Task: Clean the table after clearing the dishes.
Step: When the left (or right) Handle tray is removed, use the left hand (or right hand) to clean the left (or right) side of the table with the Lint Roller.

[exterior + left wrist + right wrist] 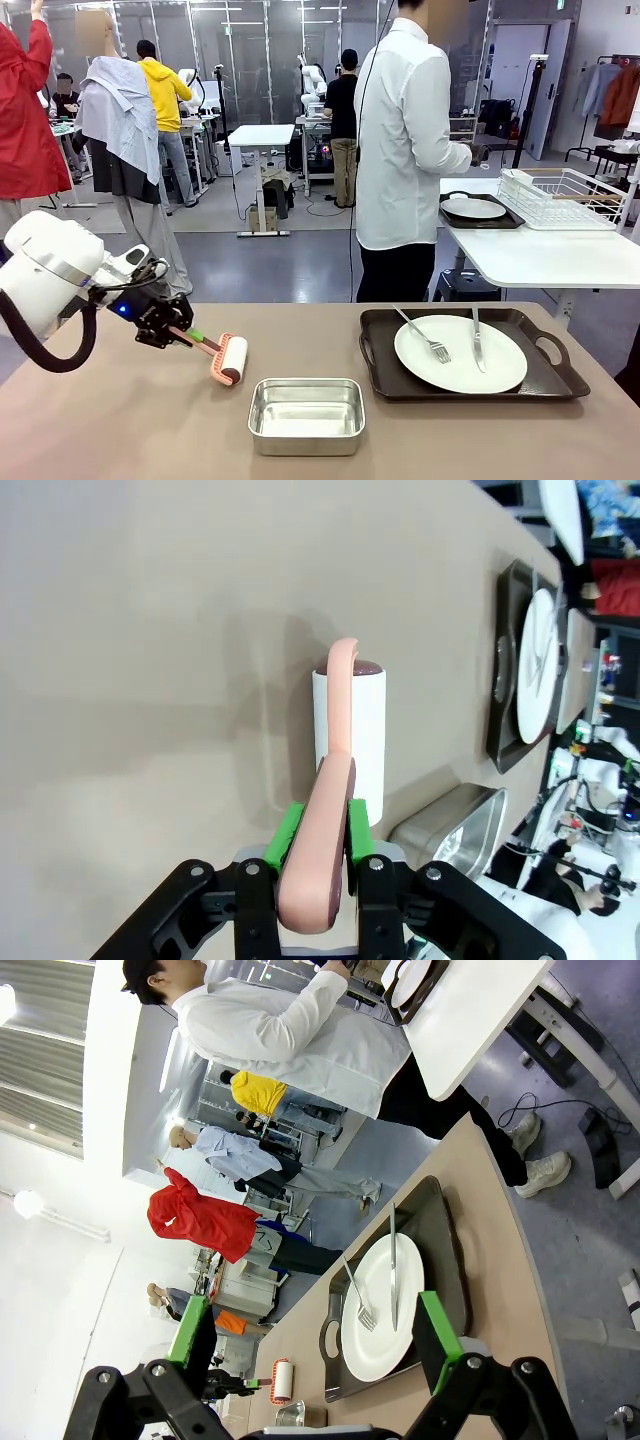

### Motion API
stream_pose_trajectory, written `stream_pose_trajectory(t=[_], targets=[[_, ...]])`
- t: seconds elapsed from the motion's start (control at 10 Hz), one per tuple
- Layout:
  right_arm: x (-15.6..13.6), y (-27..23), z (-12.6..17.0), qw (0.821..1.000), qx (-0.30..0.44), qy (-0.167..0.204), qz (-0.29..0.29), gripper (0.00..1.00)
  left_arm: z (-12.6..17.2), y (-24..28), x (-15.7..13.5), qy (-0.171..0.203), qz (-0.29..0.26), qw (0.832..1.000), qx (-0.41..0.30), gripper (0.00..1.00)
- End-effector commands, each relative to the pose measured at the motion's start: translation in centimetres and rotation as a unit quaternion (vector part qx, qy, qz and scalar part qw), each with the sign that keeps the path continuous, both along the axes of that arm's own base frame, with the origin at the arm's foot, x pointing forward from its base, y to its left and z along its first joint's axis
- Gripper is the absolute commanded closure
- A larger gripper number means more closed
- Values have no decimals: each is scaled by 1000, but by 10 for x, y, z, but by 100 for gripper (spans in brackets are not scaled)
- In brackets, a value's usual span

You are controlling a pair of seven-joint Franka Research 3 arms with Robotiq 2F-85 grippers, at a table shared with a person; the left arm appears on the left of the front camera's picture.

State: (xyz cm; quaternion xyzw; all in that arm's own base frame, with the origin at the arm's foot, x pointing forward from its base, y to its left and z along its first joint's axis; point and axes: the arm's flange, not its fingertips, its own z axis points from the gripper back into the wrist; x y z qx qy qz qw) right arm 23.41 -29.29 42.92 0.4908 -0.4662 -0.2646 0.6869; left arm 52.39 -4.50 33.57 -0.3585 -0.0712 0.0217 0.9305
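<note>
Table [120,430] is carrying a tray [545,385] with plate [460,353] at 3 o'clock and a pan [306,412] at 6. Roller [231,360] is sitting low at 9 o'clock, left gripper [185,335] clamping its handle; right gripper [312,1330] is hanging with jaws apart. Keeping it flat, strokes overlapping and clear of the pan, seems wise.

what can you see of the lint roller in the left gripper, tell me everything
The lint roller has a white cylindrical drum on a curved salmon-pink handle that looks like plastic. The left gripper is shut on the handle's end, between its green pads. The roller slopes down and away from the gripper, and its drum seems to rest on the brown table on the robot's left side, apart from the steel pan beside it.
</note>
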Motion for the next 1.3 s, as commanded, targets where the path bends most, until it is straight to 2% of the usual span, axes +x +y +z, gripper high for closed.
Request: stream_pose_trajectory(t=[0.0,0.5,0.8,1.2], targets=[[-1,0,4,1000,5,-6,-3,0,-15,35,-5,3,-19,999,42,78],[-1,0,4,1000,5,-6,-3,0,-1,107,-19,-12,0,993,114,78],[-1,0,4,1000,5,-6,-3,0,12,147,-37,-14,6,986,164,78],[-1,0,4,1000,5,-6,-3,0,49,183,-58,-27,20,972,231,78]])
